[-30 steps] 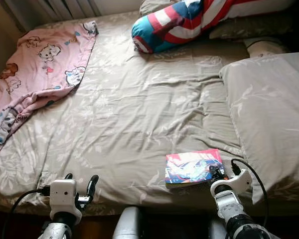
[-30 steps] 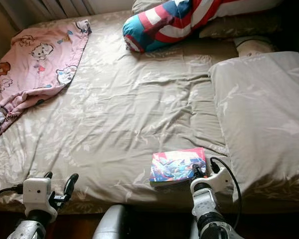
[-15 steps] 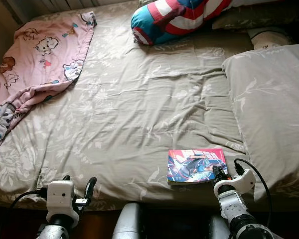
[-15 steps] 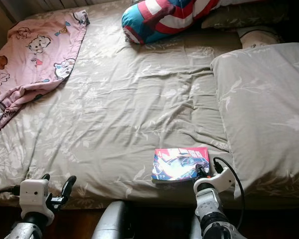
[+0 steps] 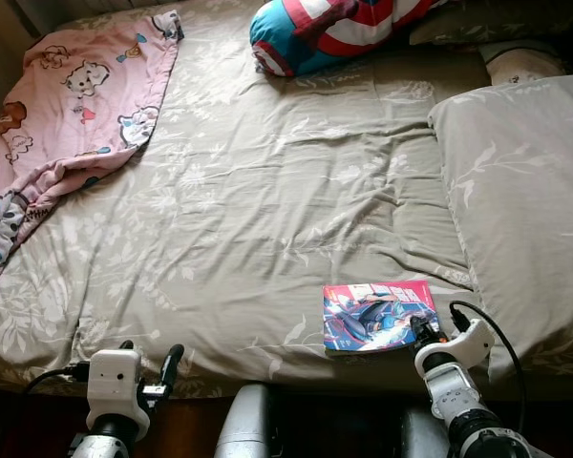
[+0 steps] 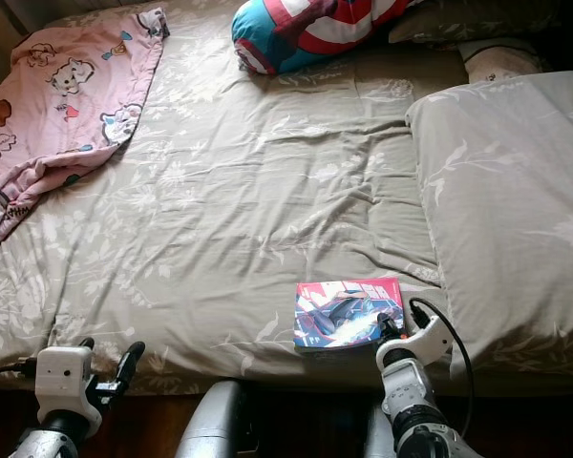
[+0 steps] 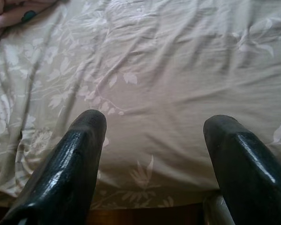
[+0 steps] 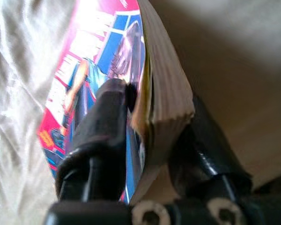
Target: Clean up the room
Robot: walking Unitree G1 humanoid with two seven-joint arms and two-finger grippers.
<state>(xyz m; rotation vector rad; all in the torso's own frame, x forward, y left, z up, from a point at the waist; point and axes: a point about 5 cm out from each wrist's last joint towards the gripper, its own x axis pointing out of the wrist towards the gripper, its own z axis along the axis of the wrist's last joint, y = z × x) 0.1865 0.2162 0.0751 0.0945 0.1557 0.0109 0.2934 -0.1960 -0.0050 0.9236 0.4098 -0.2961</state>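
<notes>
Bed point(image 5: 267, 191); book point(image 8: 150, 93) pinched by right hand point(image 8: 150, 140)

Beige leaf-print sheet point(image 5: 267, 210), pink cartoon blanket point(image 5: 67, 105), red-blue book point(image 5: 377, 315)

Before you lies the bed point(image 5: 267, 191), reaching from 9 to 3 o'clock. A blanket point(image 5: 57, 124) lies on it toward 10 o'clock, at the left edge. A cushion point(image 5: 334, 29) rests at 12 o'clock, at the far end. A pillow point(image 5: 525, 200) lies along the right side, toward 2 o'clock. A book point(image 5: 374, 315) lies near the bed's front edge at 5 o'clock, just left of the pillow. You have the right gripper point(image 8: 150, 136) at the book's near corner, one finger on either side, and the left gripper point(image 7: 152, 140) at 7 o'clock, over the front edge.
</notes>
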